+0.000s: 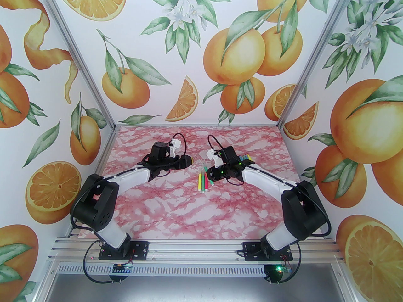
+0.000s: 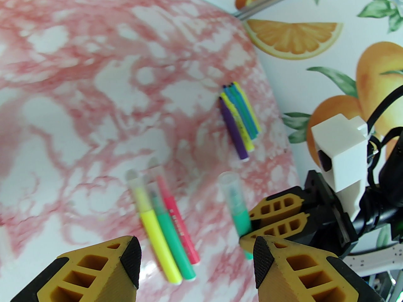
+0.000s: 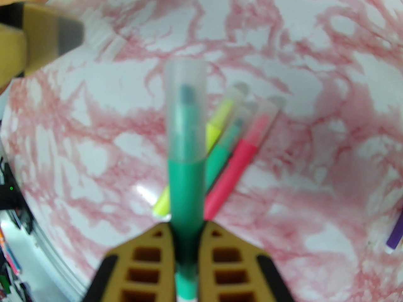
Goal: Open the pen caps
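My right gripper [image 3: 187, 247] is shut on the body of a green pen [image 3: 185, 187], whose pale translucent pen cap [image 3: 185, 112] is still on and points away from the fingers. The same pen [image 2: 241, 217] and cap [image 2: 231, 187] stick out of the right gripper's fingers [image 2: 277, 219] in the left wrist view. My left gripper [image 2: 196, 263] is open with nothing between its fingers, a short way from that cap. On the table lie a yellow pen [image 2: 159, 241], a green pen [image 2: 173, 241] and a pink pen [image 2: 179, 228] side by side, all capped. From above, both grippers [image 1: 190, 161] [image 1: 211, 174] meet mid-table.
A pile of several pens [image 2: 239, 118] with bare dark tips lies further right, also seen behind the right arm [image 1: 246, 158]. The pink marbled tabletop [image 1: 176, 212] is walled by orange-print panels [image 1: 189, 58] at the back and sides.
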